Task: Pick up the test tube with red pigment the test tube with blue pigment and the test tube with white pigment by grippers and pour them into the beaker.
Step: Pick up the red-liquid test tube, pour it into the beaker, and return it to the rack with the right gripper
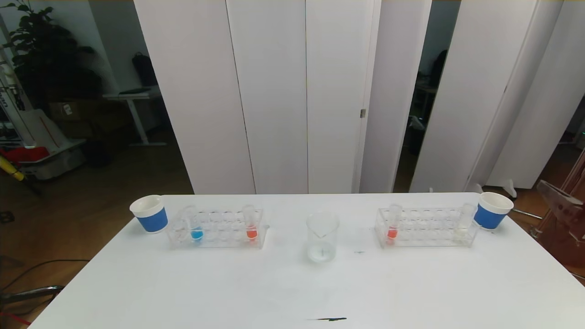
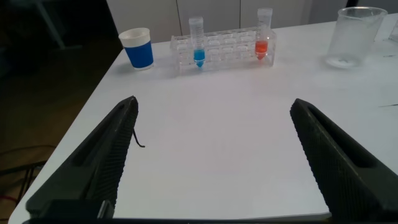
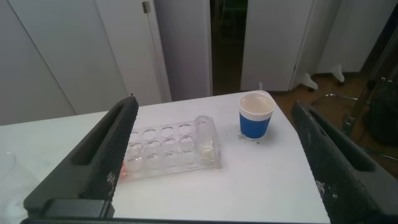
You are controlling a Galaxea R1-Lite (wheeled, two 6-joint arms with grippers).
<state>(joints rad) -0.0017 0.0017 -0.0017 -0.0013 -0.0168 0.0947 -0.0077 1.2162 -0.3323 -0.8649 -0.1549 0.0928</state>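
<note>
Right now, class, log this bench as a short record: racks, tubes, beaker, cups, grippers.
left rack: blue tube, red tube
right rack: red tube, white tube
beaker: upright between racks
paper cups: left, right, at the racks' outer ends
left gripper: open, holding nothing
right gripper: open, holding nothing
</note>
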